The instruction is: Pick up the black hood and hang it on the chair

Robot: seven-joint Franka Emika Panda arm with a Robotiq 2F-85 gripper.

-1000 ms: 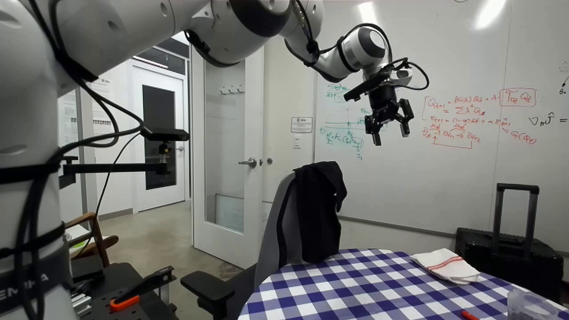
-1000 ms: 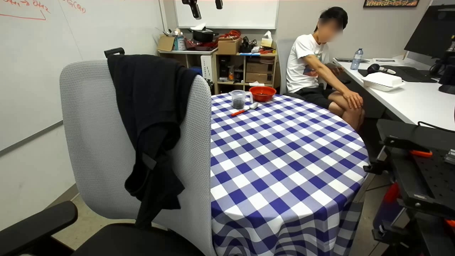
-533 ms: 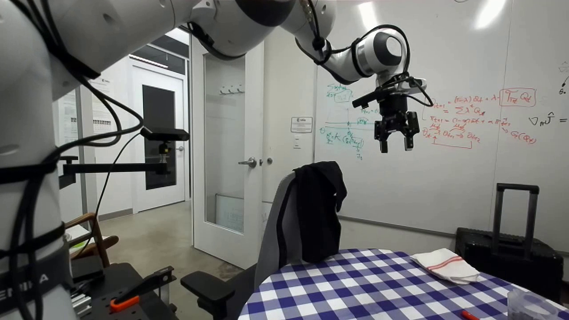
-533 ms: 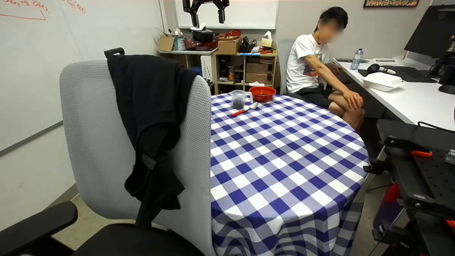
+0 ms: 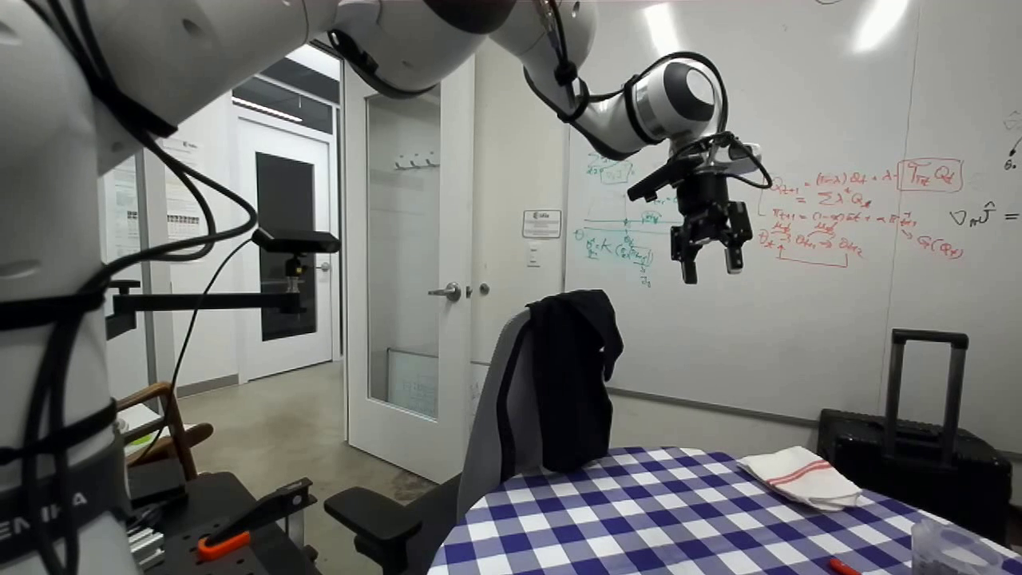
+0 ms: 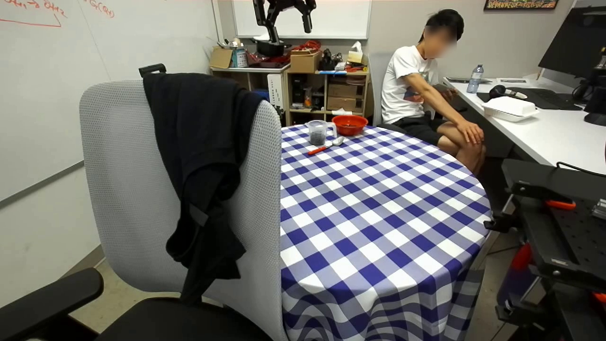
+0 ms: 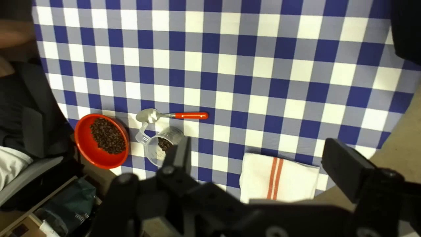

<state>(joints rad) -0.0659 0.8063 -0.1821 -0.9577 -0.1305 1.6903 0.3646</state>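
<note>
The gripper (image 5: pixel 712 270) hangs above the table (image 6: pixel 388 203), its fingers (image 7: pixel 345 168) wide apart and directed downward. The hood (image 6: pixel 199 128) lies below the fingers and to their left in both exterior views, well apart from them: it is draped over the top of the chair (image 6: pixel 116 161), its fabric falling along both the seat side and the table side of the back. Whether its lower end touches the seat cannot be told. In the wrist view, the towel (image 7: pixel 279 179), folded and striped in red, shows on the table between the fingers, its lower part hidden behind the gripper. The cup (image 7: pixel 171 134) appears just beside the tip of the picture-left finger and is partly covered by it; the spoon (image 7: pixel 172 115) lies above that tip, red handle to the right; the bowl (image 7: pixel 87 141), with dark beans (image 7: pixel 110 136), stands farther to the left. In an exterior view, the suitcase (image 5: pixel 910 479) stands lower than the fingers and to their right, handle raised; the whiteboard (image 5: pixel 798 335) extends behind the fingers. A seated man (image 6: pixel 412 85) appears to the right of the fingers, near the table's edge.
</note>
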